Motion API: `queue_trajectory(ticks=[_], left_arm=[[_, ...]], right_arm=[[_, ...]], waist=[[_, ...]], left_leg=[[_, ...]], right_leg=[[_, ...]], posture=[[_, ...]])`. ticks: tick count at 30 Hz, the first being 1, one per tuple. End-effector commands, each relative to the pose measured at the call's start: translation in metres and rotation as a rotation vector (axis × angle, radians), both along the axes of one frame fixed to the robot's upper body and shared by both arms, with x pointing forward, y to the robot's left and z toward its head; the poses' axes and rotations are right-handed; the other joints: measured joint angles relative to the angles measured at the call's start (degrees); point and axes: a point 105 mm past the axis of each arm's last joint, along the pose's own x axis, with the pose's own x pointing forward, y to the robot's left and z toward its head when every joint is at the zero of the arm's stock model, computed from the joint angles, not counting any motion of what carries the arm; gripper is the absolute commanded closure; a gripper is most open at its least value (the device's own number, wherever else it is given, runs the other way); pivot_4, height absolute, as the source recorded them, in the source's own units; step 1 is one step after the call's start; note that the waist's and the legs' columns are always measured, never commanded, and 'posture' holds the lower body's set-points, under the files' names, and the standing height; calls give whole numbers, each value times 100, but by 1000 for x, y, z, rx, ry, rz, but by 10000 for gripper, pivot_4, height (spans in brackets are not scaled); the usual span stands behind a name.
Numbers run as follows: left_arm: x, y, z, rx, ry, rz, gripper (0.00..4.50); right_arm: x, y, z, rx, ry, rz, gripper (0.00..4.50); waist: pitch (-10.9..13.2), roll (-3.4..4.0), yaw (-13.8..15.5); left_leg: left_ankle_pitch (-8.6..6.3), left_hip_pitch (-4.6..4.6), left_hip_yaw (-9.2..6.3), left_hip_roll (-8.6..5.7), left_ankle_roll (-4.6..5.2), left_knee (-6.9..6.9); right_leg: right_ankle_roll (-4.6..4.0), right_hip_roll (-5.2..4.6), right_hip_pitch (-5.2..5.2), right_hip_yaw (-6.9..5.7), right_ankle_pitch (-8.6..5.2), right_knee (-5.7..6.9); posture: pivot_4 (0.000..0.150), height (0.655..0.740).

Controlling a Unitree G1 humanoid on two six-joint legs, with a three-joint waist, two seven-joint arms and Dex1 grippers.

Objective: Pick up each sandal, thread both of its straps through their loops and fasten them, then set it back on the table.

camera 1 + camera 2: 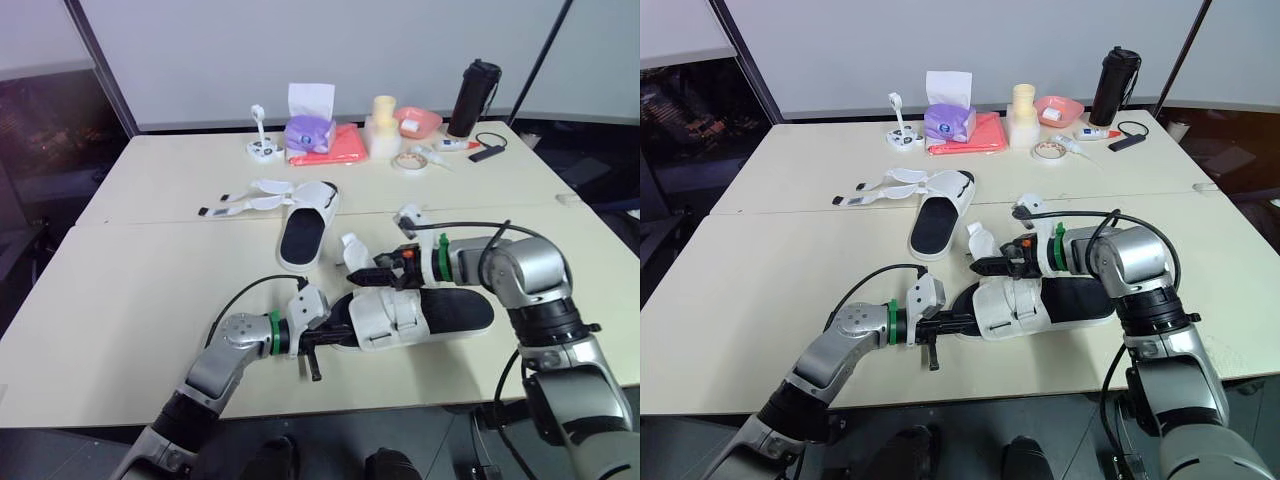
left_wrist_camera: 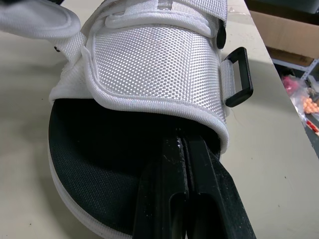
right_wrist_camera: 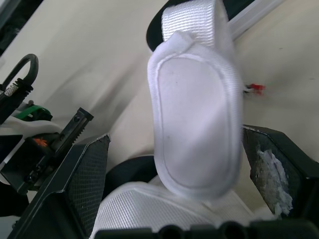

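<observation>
Low in the centre of the frame, the left gripper (image 2: 186, 147) has its fingers pressed together inside the sandal's (image 1: 425, 315) toe. The right gripper (image 1: 362, 272) gapes wide, the raised strap (image 3: 194, 129) between its fingers.

The right gripper (image 3: 174, 144), fingers (image 3: 82, 184) spread wide, is bracketing the white strap tab (image 3: 197, 99) rising at its twelve o'clock from the sandal (image 3: 144, 211).

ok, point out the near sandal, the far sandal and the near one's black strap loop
near sandal (image 1: 398, 318), left eye view, on its white upper.
far sandal (image 1: 303, 238), left eye view, on its black insole.
black strap loop (image 2: 246, 74), left wrist view, on its outer bar.
</observation>
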Motion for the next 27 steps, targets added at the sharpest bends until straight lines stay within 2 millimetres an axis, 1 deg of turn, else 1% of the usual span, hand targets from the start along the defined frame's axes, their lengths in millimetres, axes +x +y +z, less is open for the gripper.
queue_trajectory(ticks=[1, 6, 11, 16, 21, 24, 27], left_arm=[[-4, 6, -25, 71, 76, 32, 45000], [-3, 5, -24, 67, 73, 36, 45000], [-3, 5, -23, 66, 68, 35, 45000], [-3, 4, -23, 61, 66, 44, 45000], [-3, 5, -22, 58, 66, 50, 45000], [-2, 4, -22, 56, 65, 50, 45000], [-3, 4, -21, 54, 65, 48, 45000]], right_arm=[[1, 16, 18, 64, -31, 74, 710], [-2, 34, 26, 174, 9, 168, 710], [-6, 44, 34, 257, 47, 258, 710], [-3, 49, 41, 308, 52, 287, 710], [-2, 52, 62, 346, 8, 308, 710], [2, 51, 70, 363, -10, 283, 710], [2, 51, 74, 369, -21, 278, 710]], waist=[[0, 0, -7], [0, 0, -10], [0, 0, -8], [0, 1, -14], [0, 1, -8], [0, 2, -7], [0, 2, -6]], left_leg=[[0, 0, 0, 0, 0, -1], [0, 0, -1, 0, 0, -1], [0, 1, -1, -1, 0, 0], [0, 1, 0, -1, -1, 0], [0, 0, -2, -1, -1, 0], [0, 0, -2, -1, -2, 0], [0, 0, -2, -1, -2, 0]], right_leg=[[0, 0, 0, 0, 0, 0], [1, 1, -1, 0, 0, 1], [3, 2, -1, 0, 1, 2], [14, 2, -2, 0, 8, 3], [14, 2, -3, 1, 8, 3], [14, 2, -4, 0, 9, 3], [14, 2, -4, 1, 9, 3]], posture=[[1500, 7400], [1500, 7400], [1500, 7400], [1500, 7400], [1500, 7400], [1500, 7400], [1500, 7400]])
